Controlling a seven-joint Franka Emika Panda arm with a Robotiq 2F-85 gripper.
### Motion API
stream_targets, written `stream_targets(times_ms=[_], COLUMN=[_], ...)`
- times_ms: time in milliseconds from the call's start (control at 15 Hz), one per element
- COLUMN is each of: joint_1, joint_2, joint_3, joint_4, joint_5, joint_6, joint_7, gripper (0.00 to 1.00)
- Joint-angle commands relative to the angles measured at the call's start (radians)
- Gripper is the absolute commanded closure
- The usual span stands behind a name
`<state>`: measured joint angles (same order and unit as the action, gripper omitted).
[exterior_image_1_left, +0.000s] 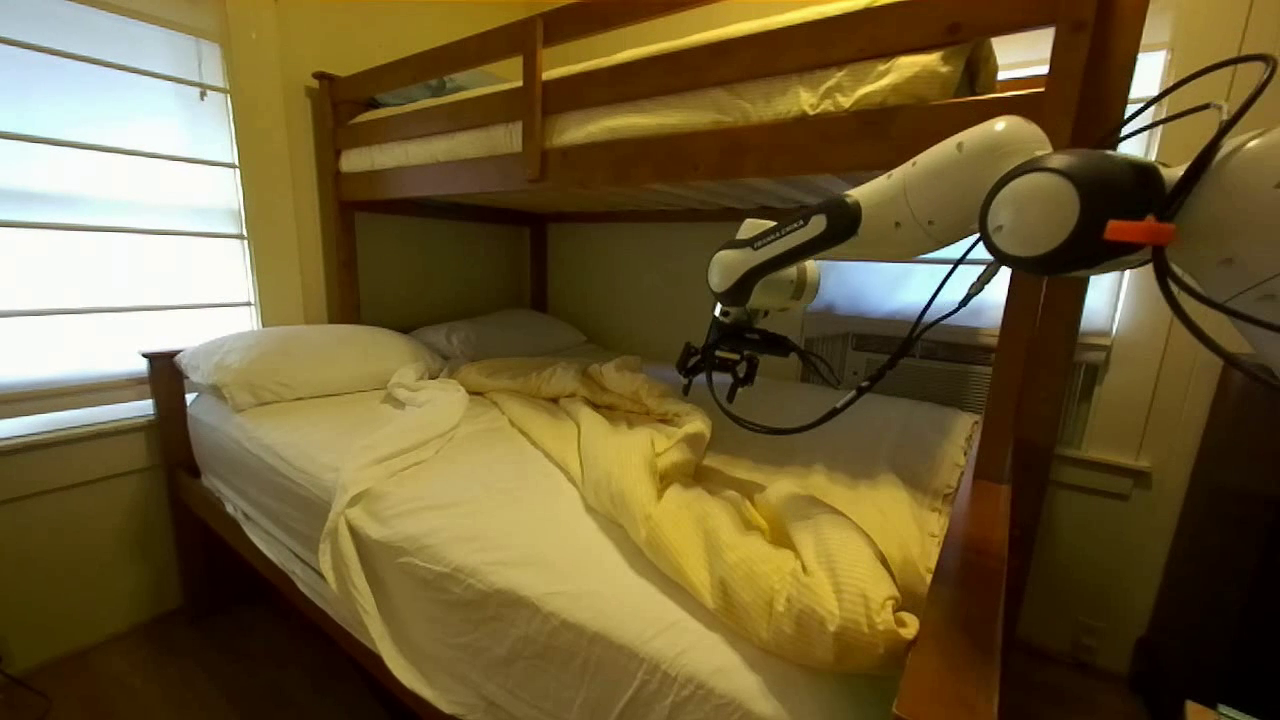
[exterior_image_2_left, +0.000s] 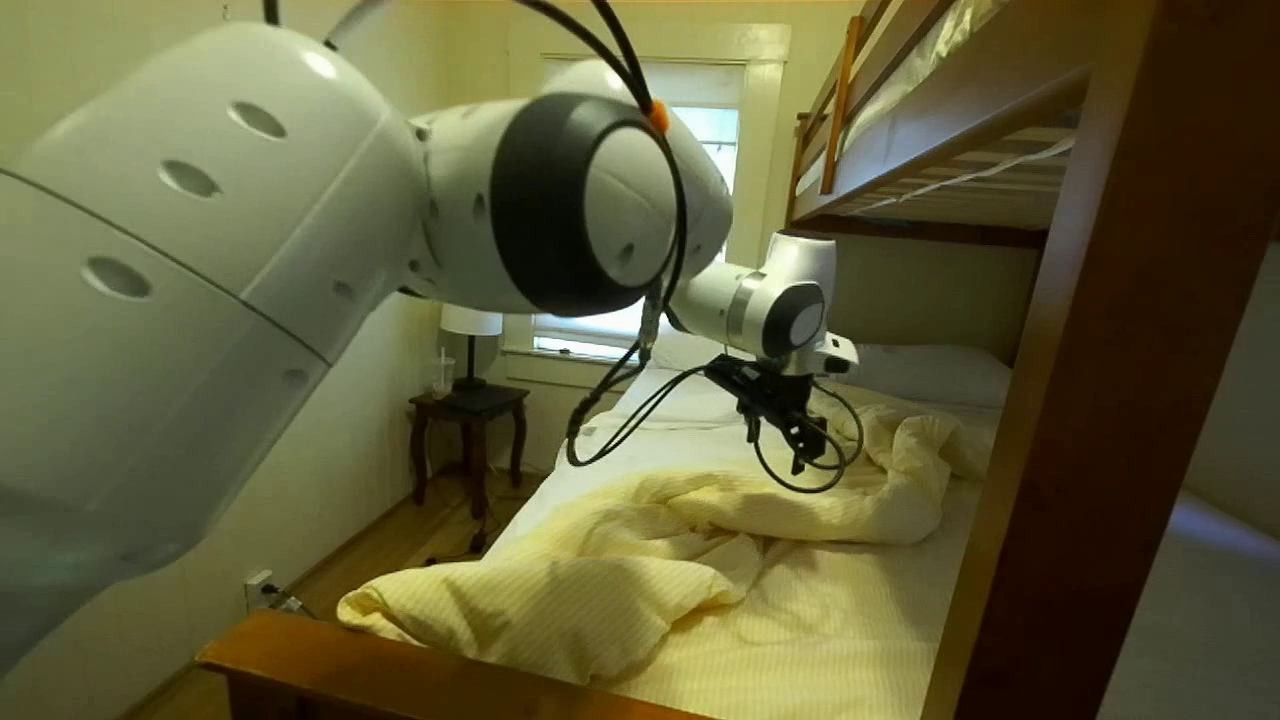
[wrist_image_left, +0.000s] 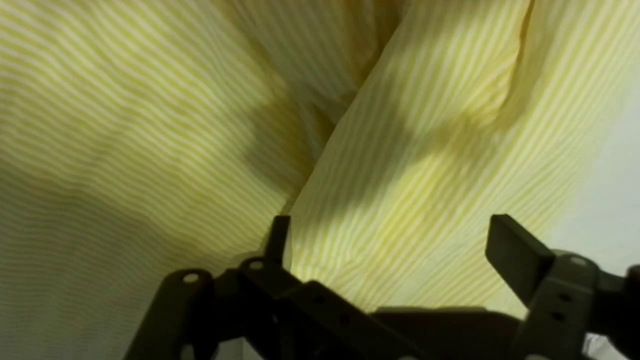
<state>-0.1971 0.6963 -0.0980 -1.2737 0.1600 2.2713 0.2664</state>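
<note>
As the hand (wrist_image_left: 389, 222) hangs, yellow-striped comforter (exterior_image_1_left: 680, 505) below, rumpled

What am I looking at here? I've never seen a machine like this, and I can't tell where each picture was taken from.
You see a robot arm, mostly white and jointed, ending in a black, two-fingered hand. Two pictures were taken from elsewhere in the room; the striped close-up was taken from the arm itself, near the hand, looking past its fingers. On the lower bunk lie a rumpled yellow striped blanket, a white sheet and pillows. The hand hangs open above the blanket, holding nothing.
</note>
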Motion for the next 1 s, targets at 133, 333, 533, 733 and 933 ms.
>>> stream_targets(times_ms=[133, 333, 533, 733, 933], joint_1=[-0.052, -0.049, -0.049, -0.063, -0.074], joint_2=[0.262, 0.211, 0.237, 0.315, 0.378], joint_3=[0.001, 0.001, 0.001, 0.004, 0.01], joint_4=[0.324, 0.231, 0.27, 0.339, 0.388], joint_5=[0.087, 0.057, 0.061, 0.082, 0.098], joint_6=[0.001, 0.019, 0.019, 0.088, 0.102], joint_7=[0.122, 0.096, 0.106, 0.139, 0.174], gripper=[0.0, 0.0, 0.0, 0.0, 0.0])
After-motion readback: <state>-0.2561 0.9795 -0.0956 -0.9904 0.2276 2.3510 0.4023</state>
